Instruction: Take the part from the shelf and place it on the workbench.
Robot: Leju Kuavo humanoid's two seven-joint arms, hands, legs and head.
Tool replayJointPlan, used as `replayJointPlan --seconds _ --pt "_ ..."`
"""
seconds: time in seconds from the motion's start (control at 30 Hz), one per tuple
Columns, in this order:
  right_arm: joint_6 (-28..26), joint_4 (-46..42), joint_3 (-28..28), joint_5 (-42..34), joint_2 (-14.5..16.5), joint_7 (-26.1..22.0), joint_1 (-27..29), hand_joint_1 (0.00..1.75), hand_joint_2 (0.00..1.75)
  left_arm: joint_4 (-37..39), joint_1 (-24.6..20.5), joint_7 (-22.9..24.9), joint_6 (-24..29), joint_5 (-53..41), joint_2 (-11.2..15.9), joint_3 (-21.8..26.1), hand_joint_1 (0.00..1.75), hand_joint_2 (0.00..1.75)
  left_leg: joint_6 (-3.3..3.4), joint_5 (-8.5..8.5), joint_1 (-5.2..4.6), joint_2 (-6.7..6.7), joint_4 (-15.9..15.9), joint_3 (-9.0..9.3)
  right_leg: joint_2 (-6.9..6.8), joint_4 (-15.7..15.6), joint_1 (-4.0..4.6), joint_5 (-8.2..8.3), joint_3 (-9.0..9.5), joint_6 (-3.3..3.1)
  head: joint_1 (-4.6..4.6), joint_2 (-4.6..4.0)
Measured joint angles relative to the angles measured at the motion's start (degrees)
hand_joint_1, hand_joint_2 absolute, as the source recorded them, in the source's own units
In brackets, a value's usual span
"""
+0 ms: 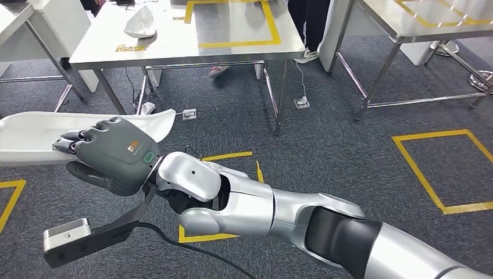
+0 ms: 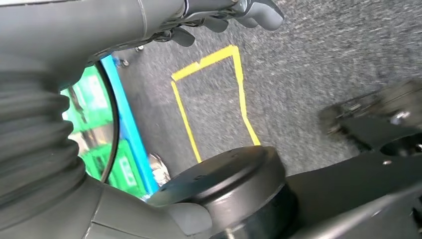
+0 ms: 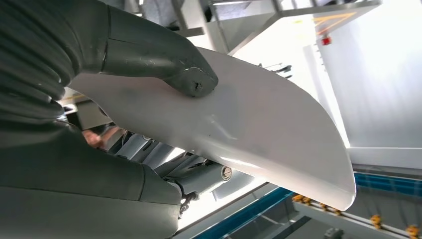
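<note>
the white part (image 1: 35, 136), a long, smooth, glossy plastic shell with a curved edge, sits in the right hand (image 1: 113, 154) low at the left, over the dark speckled carpet (image 1: 325, 145). the thumb (image 3: 191, 79) presses on one face while the darker fingers (image 1: 70, 142) curl over the other (so the shell is pinched between them). the left hand (image 2: 224, 15) hangs above the carpet, its fingers loosely bent with nothing in them. further back stands a steel-legged workbench (image 1: 174, 43) with a pale top and a yellow taped rectangle (image 1: 232, 23); another white piece (image 1: 139, 24) lies on it. more yellow tape (image 1: 442, 168) marks the floor at right.
</note>
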Motion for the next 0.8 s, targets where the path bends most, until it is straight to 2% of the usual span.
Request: replayJointPlan --seconds 0.07,0.1,0.17,0.2,0.23,0.3,0.33,0.37,0.4,0.43,0.5,0.53,0.57,0.6,0.7,0.8 --pt "0.00 -0.01 0.01 -0.01 0.02 0.01 -0.03 1.75 1.75 0.04 0.18 0.08 0.00 0.00 -0.02 0.00 0.00 1.75 0.11 1.51 0.44 -2.39 -5.17 2.33 1.49 0.74 -0.15 -0.09 -0.70 0.97 -0.20 0.00" --pt "0.00 -0.01 0.01 -0.01 0.02 0.01 -0.02 1.75 1.75 0.04 0.18 0.12 0.00 0.00 -0.05 0.00 0.00 1.75 0.43 1.32 0.46 -3.07 -5.80 2.56 2.14 0.87 -0.16 0.05 -1.10 1.46 -0.25 0.00" --pt "0.00 -0.01 0.02 -0.01 -0.02 0.01 0.01 1.75 1.75 -0.01 0.05 0.21 0.00 -0.01 -0.13 -0.01 0.00 1.75 1.47 1.50 0.34 -2.14 -5.91 2.43 3.23 0.68 -0.30 0.52 -1.61 2.27 -0.19 0.00" --pt "-0.01 -0.01 0.02 -0.01 -0.07 0.02 0.00 1.75 1.75 -0.02 0.03 0.27 0.00 -0.01 -0.15 -0.02 0.00 1.75 1.92 1.64 0.33 -1.52 -5.99 2.45 2.79 0.89 -0.29 0.42 -1.88 2.51 -0.09 0.00" --pt "-0.02 -0.01 0.01 -0.01 -0.11 0.02 -0.02 1.75 1.75 -0.03 0.03 0.33 0.00 -0.02 -0.15 -0.02 0.00 1.75 2.36 1.77 0.31 -0.81 -6.13 2.48 1.52 2.06 -0.22 -0.28 -2.54 2.71 0.07 0.00" --pt "-0.04 -0.01 0.01 0.00 -0.15 -0.01 0.01 1.75 1.75 0.02 0.14 0.42 0.00 -0.04 -0.09 -0.02 0.00 1.75 2.98 1.83 0.03 0.69 -6.26 2.49 -2.13 7.97 -0.01 -3.35 -5.41 2.92 0.38 0.00" --pt "-0.05 -0.01 0.01 -0.01 -0.17 0.00 0.10 1.75 1.75 0.05 0.21 0.43 0.00 -0.05 -0.08 -0.02 0.00 1.75 3.17 1.80 -0.18 1.49 -6.26 2.46 -3.28 11.97 0.00 -5.08 -7.29 2.97 0.48 0.00" --pt "-0.05 -0.01 0.02 -0.01 -0.20 0.00 0.21 1.75 1.75 0.09 0.28 0.45 0.00 -0.06 -0.07 -0.02 0.00 1.75 3.28 1.74 -0.37 2.28 -6.26 2.45 -3.78 15.17 0.00 -6.18 -8.79 2.95 0.49 0.00" --pt "-0.05 0.00 0.02 0.01 -0.23 0.01 0.31 1.75 1.75 0.12 0.31 0.46 0.00 -0.07 -0.07 -0.02 0.00 1.75 3.35 1.69 -0.52 3.03 -6.25 2.47 -3.98 16.67 0.03 -6.35 -9.45 2.84 0.49 0.00" --pt "-0.16 0.00 0.02 0.18 -0.25 0.01 0.35 1.75 1.75 0.14 0.29 0.46 0.00 -0.07 -0.07 -0.02 0.00 1.75 3.39 1.64 -0.64 3.62 -6.25 2.52 -4.08 15.98 0.10 -5.55 -8.96 2.62 0.48 0.00" --pt "-0.65 0.00 0.01 0.93 -0.28 -0.02 0.25 1.75 1.75 0.13 0.11 0.46 0.00 -0.07 -0.09 -0.02 0.00 1.75 3.33 1.54 -0.80 4.50 -6.25 2.69 -4.41 8.83 0.45 -2.40 -4.97 1.84 0.48 0.00" --pt "-0.95 -0.01 0.01 1.38 -0.27 -0.02 0.16 1.75 1.75 0.11 -0.01 0.46 0.00 -0.07 -0.14 -0.02 0.00 1.75 3.20 1.48 -0.93 4.78 -6.25 2.71 -4.76 5.03 0.75 -1.36 -2.80 1.37 0.45 0.00" --pt "-1.19 -0.01 0.01 1.74 -0.28 0.00 0.08 1.75 1.75 0.10 -0.12 0.45 0.00 -0.05 -0.17 -0.02 0.00 1.75 3.03 1.45 -0.98 5.04 -6.28 2.69 -5.05 2.27 1.01 -0.82 -1.26 1.01 0.46 0.00" --pt "-1.34 -0.01 0.00 1.97 -0.28 0.05 0.05 1.75 1.75 0.10 -0.18 0.45 0.00 -0.03 -0.17 -0.02 0.00 1.75 2.94 1.37 -1.09 5.20 -6.25 2.65 -5.25 0.92 1.17 -0.75 -0.54 0.97 0.44 0.00" --pt "-1.60 0.00 0.00 2.49 -0.32 0.16 0.06 1.75 1.75 0.10 -0.19 0.45 0.00 0.07 -0.11 -0.02 0.00 1.75 2.82 1.43 -1.18 5.22 -6.40 2.70 -5.24 0.52 1.23 -0.63 -0.31 1.36 0.43 0.00" --pt "-1.70 0.00 0.00 2.68 -0.33 0.16 0.04 1.75 1.75 0.10 -0.14 0.47 0.00 0.13 -0.13 -0.02 0.00 1.75 2.47 1.72 -1.13 5.09 -6.90 2.91 -5.30 0.53 1.27 -0.76 -0.31 1.09 0.44 0.00"
